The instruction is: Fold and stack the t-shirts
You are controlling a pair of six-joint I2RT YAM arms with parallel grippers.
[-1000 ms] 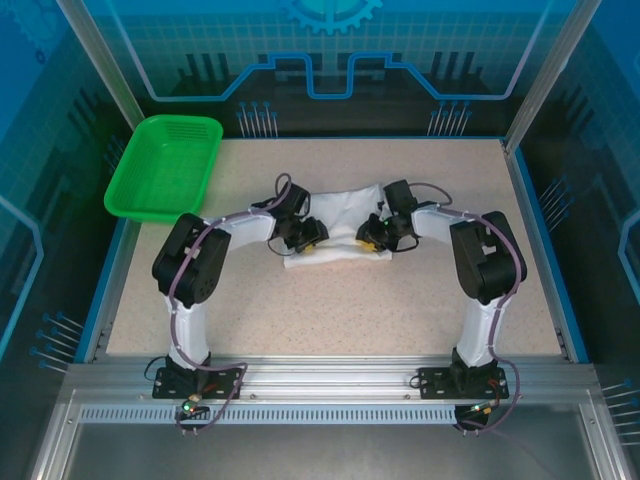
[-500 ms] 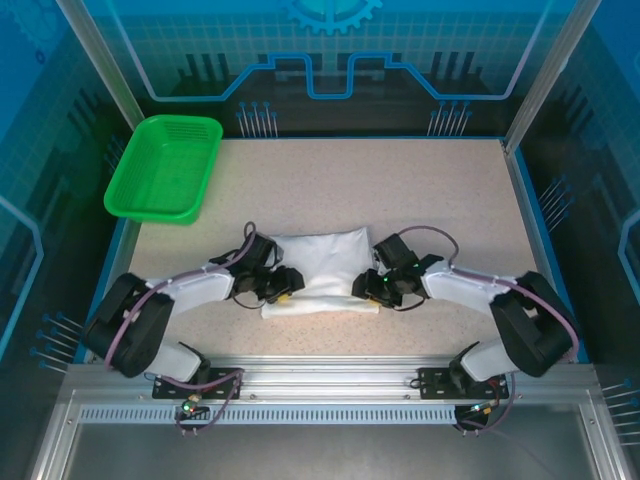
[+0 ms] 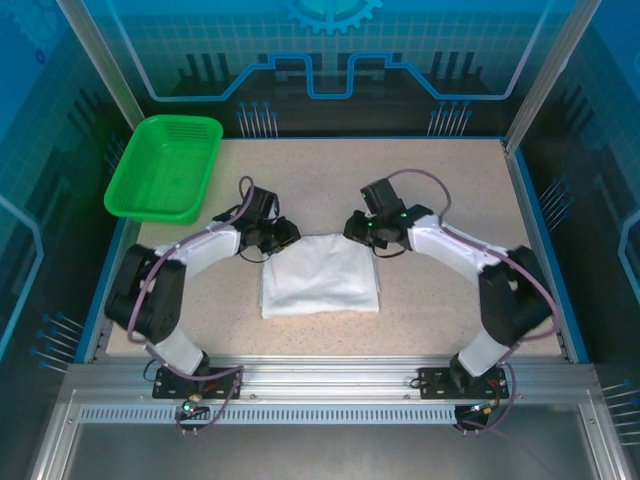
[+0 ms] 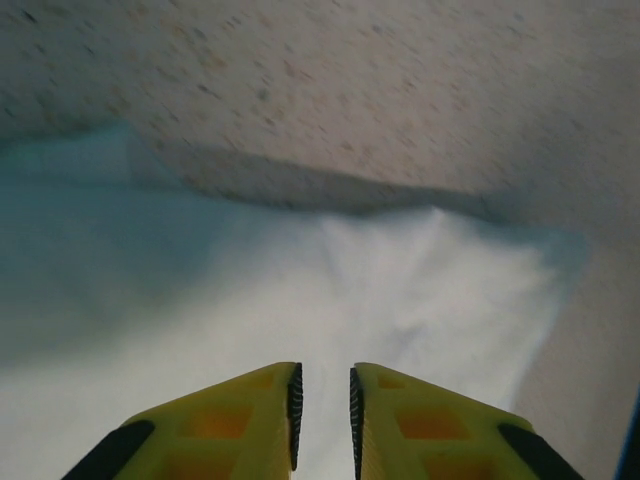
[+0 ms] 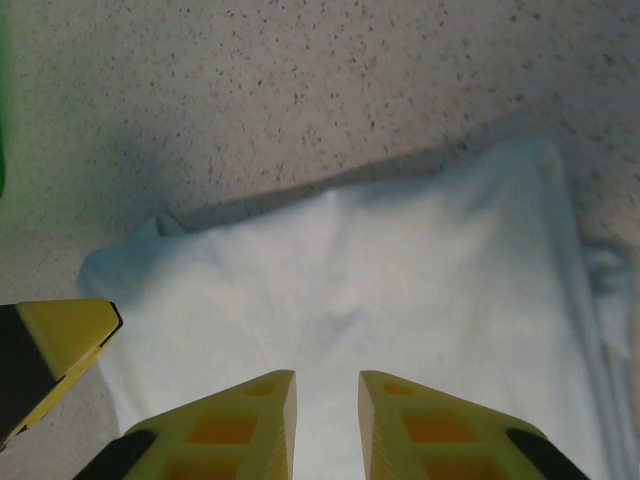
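Observation:
A folded white t-shirt (image 3: 320, 278) lies flat near the middle of the table, a rough rectangle. My left gripper (image 3: 283, 237) is at its far left corner and my right gripper (image 3: 355, 228) at its far right corner, both raised above the cloth. In the left wrist view the yellow jaws of the left gripper (image 4: 325, 375) stand narrowly apart with the t-shirt (image 4: 400, 290) between and ahead of them. The right gripper (image 5: 327, 378) looks the same, and creases in the t-shirt (image 5: 420, 270) run towards its tips. The shirt's print is hidden.
A green mesh basket (image 3: 165, 165) stands at the far left corner of the table (image 3: 440, 300). Blue walls and metal posts close in the back and sides. The left gripper's fingertip (image 5: 62, 335) shows at the left of the right wrist view.
Both arms have swung from the shirt's near edge up to its far corners. The shirt was drawn nearer, then left lying flat, and the roll along its near edge is gone.

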